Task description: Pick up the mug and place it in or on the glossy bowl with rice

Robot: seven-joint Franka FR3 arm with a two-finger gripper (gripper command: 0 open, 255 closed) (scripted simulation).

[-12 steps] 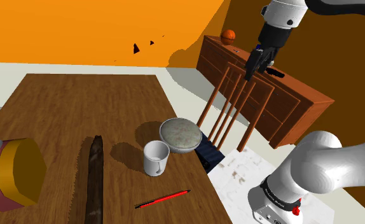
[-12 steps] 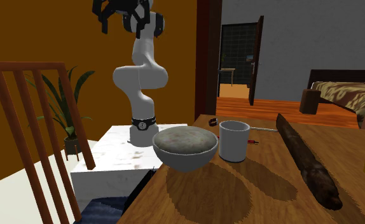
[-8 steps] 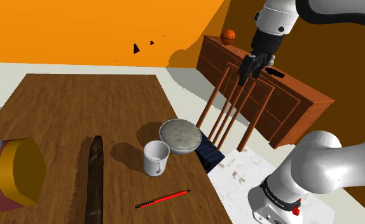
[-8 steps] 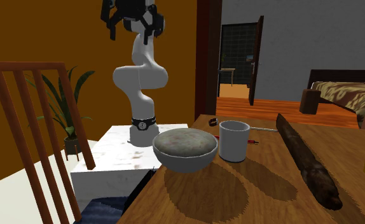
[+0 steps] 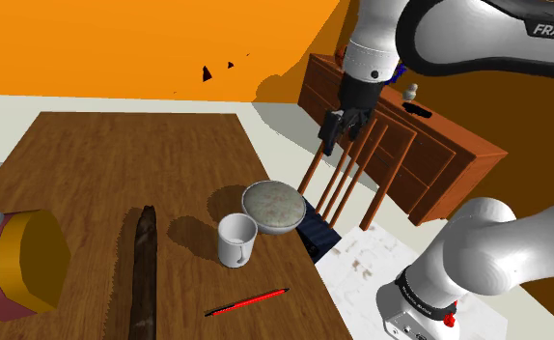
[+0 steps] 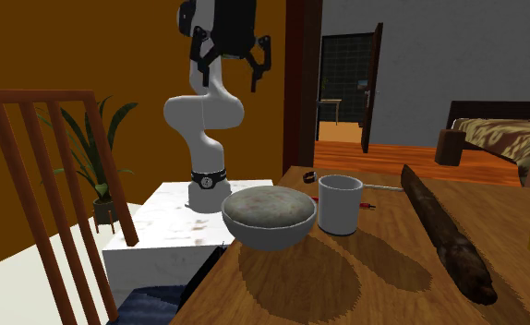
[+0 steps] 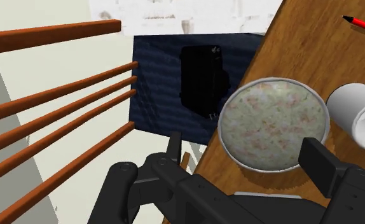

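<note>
A white mug (image 5: 236, 239) stands upright on the wooden table (image 5: 121, 164), close beside a glossy grey bowl (image 5: 273, 206) of speckled rice at the table's edge. In the second exterior view the mug (image 6: 340, 204) is just right of the bowl (image 6: 270, 214). My black gripper (image 5: 331, 130) hangs open and empty high above the chair, up and to the right of the bowl in the shoulder view. The gripper (image 6: 227, 72) shows its fingers spread wide. In the wrist view the gripper (image 7: 250, 162) looks down on the bowl (image 7: 273, 123), with the mug (image 7: 359, 118) beside it.
A wooden slat-back chair (image 5: 352, 174) with a dark blue seat (image 7: 168, 83) stands against the table edge by the bowl. On the table lie a red pen (image 5: 246, 302), a long dark log-like object (image 5: 143, 270) and a yellow-and-red object (image 5: 24, 261). A wooden dresser (image 5: 429, 145) stands behind.
The arm has swung the gripper from above the dresser leftwards and lower in the shoulder view, to over the chair. The fingers stayed open. Mug and bowl have not moved.
</note>
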